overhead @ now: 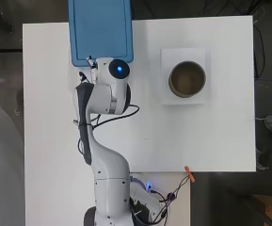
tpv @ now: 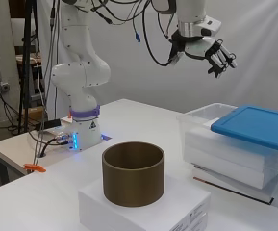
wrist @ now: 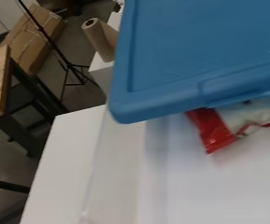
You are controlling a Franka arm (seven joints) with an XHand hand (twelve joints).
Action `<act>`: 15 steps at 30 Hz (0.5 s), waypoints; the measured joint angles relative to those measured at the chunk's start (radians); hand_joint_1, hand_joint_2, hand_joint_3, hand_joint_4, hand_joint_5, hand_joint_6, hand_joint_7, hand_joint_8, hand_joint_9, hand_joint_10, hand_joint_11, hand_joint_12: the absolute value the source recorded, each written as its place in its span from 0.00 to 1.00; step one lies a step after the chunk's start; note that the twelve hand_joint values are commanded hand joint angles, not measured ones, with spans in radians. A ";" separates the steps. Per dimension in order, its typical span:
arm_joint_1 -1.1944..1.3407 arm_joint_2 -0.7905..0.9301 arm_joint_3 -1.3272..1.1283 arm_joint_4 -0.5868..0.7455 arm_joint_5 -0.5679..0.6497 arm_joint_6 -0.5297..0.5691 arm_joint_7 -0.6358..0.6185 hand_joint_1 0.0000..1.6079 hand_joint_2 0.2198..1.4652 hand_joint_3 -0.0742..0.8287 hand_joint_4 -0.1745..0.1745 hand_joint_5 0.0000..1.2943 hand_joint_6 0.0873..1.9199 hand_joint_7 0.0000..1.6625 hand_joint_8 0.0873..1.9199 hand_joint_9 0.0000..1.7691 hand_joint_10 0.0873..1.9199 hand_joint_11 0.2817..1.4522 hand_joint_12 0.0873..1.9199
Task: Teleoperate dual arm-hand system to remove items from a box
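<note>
Hand [tpv: 210,50] hovers relaxed above blue-lidded box [tpv: 210,139]; no legible print.

The box [tpv: 210,126] is a clear plastic tub that sits on the white table, at the far side from the arm's base. You can see through its walls. A blue lid [tpv: 256,126] lies on top of it. The lid is flat with a raised rim and round corners. It does not cover the whole box: it is slid to one side, so a strip of the box is open at the near end. Through that gap, in the wrist view, a red and white packet [wrist: 223,128] shows inside the box, partly hidden under the lid's edge.
</note>
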 joint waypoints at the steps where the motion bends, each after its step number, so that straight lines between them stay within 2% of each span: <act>1: 0.013 0.003 0.016 -0.010 0.075 -0.010 -0.014 0.35 0.73 0.09 0.81 0.62 0.00 0.53 0.81 0.60 0.85 0.35 0.76; 2: 0.021 0.006 0.031 -0.030 0.132 -0.017 -0.026 0.36 0.74 0.09 0.81 0.63 0.00 0.52 0.88 0.61 0.92 0.36 0.82; 4: 0.029 0.009 0.044 -0.050 0.130 -0.022 -0.022 0.35 0.75 0.08 0.81 0.63 0.00 0.50 0.83 0.59 0.90 0.32 0.80; 7: 0.035 0.007 0.046 -0.080 0.068 -0.026 -0.001 0.34 0.75 0.08 0.80 0.62 0.00 0.52 0.61 0.57 0.66 0.27 0.61; 8: 0.036 0.006 0.040 -0.092 0.055 -0.031 0.008 0.34 0.75 0.08 0.79 0.62 0.00 0.52 0.59 0.57 0.65 0.27 0.59; 13: 0.039 0.007 0.029 -0.115 -0.003 -0.026 0.046 0.35 0.75 0.08 0.78 0.62 0.00 0.52 0.63 0.57 0.71 0.27 0.65; 15: 0.039 0.008 0.025 -0.120 -0.010 -0.021 0.052 0.35 0.76 0.08 0.73 0.59 0.00 0.52 0.77 0.59 0.82 0.31 0.75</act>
